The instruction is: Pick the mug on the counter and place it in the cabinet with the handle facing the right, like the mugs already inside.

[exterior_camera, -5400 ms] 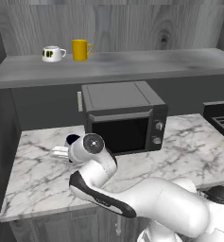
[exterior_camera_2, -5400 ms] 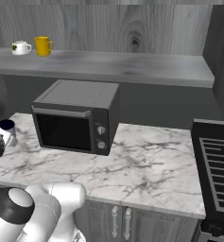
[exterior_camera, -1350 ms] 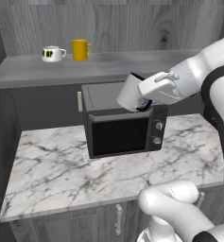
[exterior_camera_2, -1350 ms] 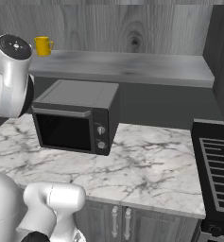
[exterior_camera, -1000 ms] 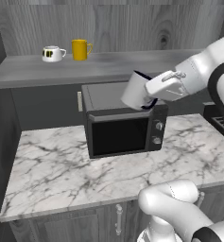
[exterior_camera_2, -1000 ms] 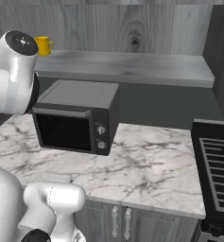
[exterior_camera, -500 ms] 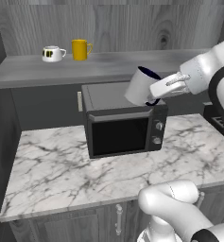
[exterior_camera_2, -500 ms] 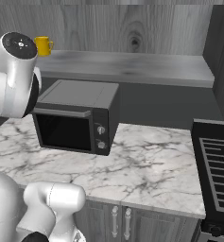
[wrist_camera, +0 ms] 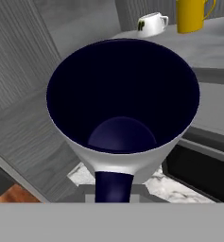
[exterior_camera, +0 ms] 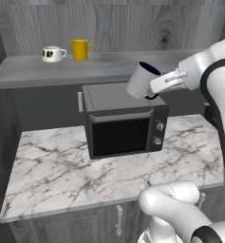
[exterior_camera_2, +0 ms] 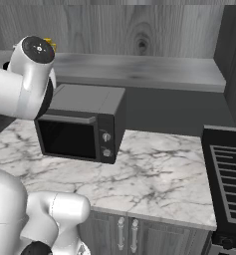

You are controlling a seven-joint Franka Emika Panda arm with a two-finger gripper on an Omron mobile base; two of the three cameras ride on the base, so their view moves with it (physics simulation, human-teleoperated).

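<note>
Left base view, pincer (exterior_camera: 154, 90) clenched on tilted mug (exterior_camera: 141, 80) above microwave (exterior_camera: 122, 124), hand view, navy interior

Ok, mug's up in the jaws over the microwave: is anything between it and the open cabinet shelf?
Nothing visible. The mug hangs tilted above the microwave, level with the cabinet shelf; the white cup and yellow mug stand far to its left.

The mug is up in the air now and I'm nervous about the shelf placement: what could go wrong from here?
1. The mug hangs tilted above the microwave, held by the claw at its handle side; a slip could drop it there.
2. Its handle must end up facing right, so the tilt needs correcting.
3. The yellow mug and white cup already stand on the cabinet; a careless approach could bump them.
</note>
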